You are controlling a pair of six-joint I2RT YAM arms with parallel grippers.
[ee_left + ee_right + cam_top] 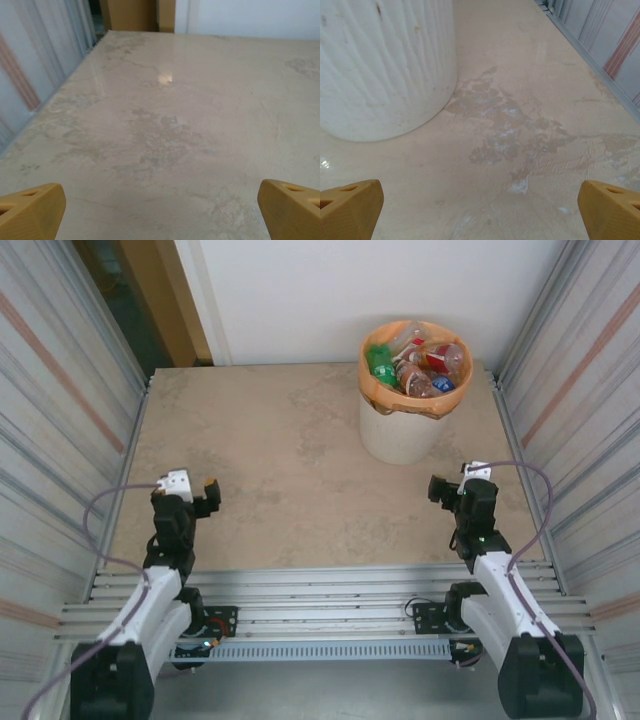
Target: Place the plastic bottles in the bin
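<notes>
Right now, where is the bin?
In the top view, the bin stands far right on the table, bottles inside, ahead of the right pincer.

Even, soft overhead light, faint shadows; small glare patch on tabletop [165,78] in left wrist view; all views reasonably sharp.

Top camera high behind the near edge, looking down over the worktop [290,460], left wrist camera low, facing forward along its left side, right wrist camera low, close beside the bin [385,65], both patches inside the top view.
</notes>
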